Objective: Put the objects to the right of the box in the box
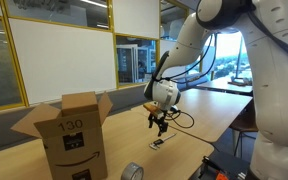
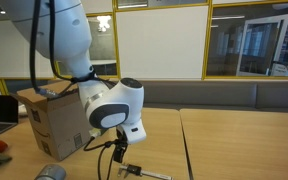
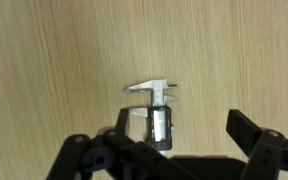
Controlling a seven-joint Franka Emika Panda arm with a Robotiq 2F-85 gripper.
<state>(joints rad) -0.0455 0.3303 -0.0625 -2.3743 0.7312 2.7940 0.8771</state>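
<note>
One hand [image 1: 160, 126], jaws spread wide and empty, hovers above thin gadget [image 3: 156, 110] on table [image 3: 44, 60], lined up for pickup. Box [image 1: 74, 130] stands well apart, flaps open to receive. Tape roll [image 1: 132, 172] near box.

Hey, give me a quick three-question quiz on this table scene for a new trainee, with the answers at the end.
1. Fill in the blank: the tape roll lies ___ the box (inside or outside).
2. True or false: the gripper is shut on the small tool.
3. In the wrist view, what lies on the wood right below the gripper? A) tape roll B) small tool C) box

Key: 1 outside. 2 false, the jaws are open and hold nothing. 3 B.
</note>
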